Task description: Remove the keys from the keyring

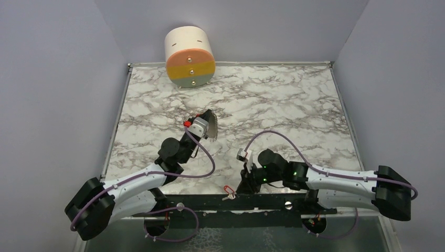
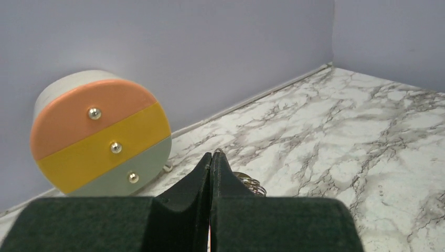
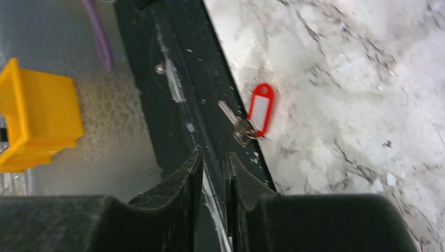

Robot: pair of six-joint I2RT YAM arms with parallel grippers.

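My left gripper (image 1: 211,126) hovers over the middle of the marble table, shut on a silver keyring. In the left wrist view a thin wire loop pokes out at the fingertips (image 2: 216,153), and the ring's coils (image 2: 252,184) show just right of the fingers. A silver key (image 3: 236,123) with a red tag (image 3: 261,109) lies loose at the table's near edge, half on the black rail; it also shows in the top view (image 1: 228,191). My right gripper (image 3: 214,163) is just beside it over the rail, jaws slightly apart and empty. It shows in the top view (image 1: 243,185) too.
A round drawer unit (image 1: 190,56) with orange, yellow and grey fronts stands at the back left; it is also in the left wrist view (image 2: 99,139). A black rail (image 1: 262,202) runs along the near edge. A yellow block (image 3: 36,115) sits below the rail.
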